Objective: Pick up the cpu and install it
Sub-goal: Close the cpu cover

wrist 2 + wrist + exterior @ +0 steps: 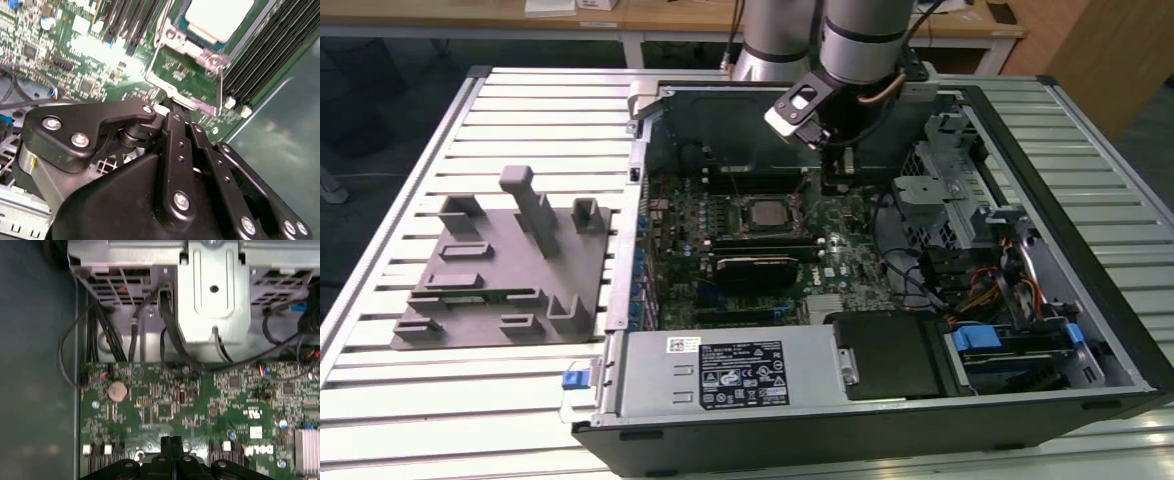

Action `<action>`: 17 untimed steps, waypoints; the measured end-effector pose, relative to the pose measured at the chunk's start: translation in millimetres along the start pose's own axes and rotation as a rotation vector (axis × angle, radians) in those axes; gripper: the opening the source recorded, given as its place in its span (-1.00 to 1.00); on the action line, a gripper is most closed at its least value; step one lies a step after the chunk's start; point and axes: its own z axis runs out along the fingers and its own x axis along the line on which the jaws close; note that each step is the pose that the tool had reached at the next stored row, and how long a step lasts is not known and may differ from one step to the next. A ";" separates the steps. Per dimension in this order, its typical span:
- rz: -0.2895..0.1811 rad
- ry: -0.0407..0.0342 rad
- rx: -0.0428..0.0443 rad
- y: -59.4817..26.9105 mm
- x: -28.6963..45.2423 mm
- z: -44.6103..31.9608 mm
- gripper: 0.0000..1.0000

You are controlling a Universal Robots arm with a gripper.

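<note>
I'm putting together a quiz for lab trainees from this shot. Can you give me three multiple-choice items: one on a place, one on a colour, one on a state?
1. Where does the cpu lie?
A. on the gray fixture
B. in the motherboard socket
C. between the jaws

2. What colour is the motherboard?
A. red
B. white
C. green

3. How do the jaws of the gripper stand?
A. shut
B. wide open
C. half open

Answers:
1 B: in the second wrist view its silver top sits inside the socket's metal frame.
2 C: the board is green in both wrist views.
3 A: in the first wrist view the jaws meet with no gap.
</note>
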 end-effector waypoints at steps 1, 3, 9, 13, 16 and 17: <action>0.000 0.0000 -0.0002 -2.9 -0.1 -0.1 -0.79; 0.000 0.0001 -0.0006 -8.6 -0.2 -0.2 -0.79; 0.001 0.0001 -0.0011 -22.0 -0.5 -0.6 -0.79; 0.001 0.0002 -0.0011 -25.7 -0.6 -0.7 -0.79; 0.001 0.0002 -0.0010 -27.3 -0.6 -0.8 -0.79; 0.001 0.0002 -0.0010 -27.5 -0.6 -0.8 -0.79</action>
